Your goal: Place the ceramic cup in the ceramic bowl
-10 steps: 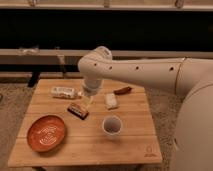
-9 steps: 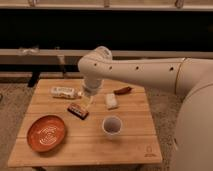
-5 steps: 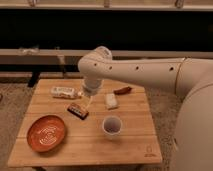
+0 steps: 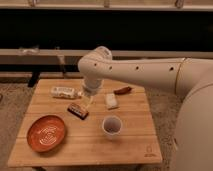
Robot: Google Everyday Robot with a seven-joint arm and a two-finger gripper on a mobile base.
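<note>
Hanging off the white arm (image 4: 140, 74), the pincer (image 4: 88, 98) hangs well above the middle-back part of the wooden table (image 4: 82, 147), pointing down. Pincer state: cannot tell, released or clenched does not show from this view. Ceramic cup (image 4: 112, 126) stands upright on the table, right of centre toward the front, white outside, dark inside, mouth up. It is apart from the pincer, nearer the camera and to its right. Ceramic bowl (image 4: 46, 134) sits at the front left of the table, orange-red, wide and shallow, with a pale swirl at its centre. The cup is outside the bowl, the two well apart with bare wood between them. Dark snack bar (image 4: 78, 110) lies on a diagonal just in front of the pincer, between bowl and cup but further back. White block (image 4: 111, 101) lies flat just right of the pincer and just behind the cup, not touching it. White packet (image 4: 62, 92) lies at the back left, its right end near the pincer. Reddish-brown item (image 4: 122, 90) lies at the back right, near the table's far edge, partly under the arm. The arm comes in from the right side of the view, and its bent elbow is above the table's back edge.
</note>
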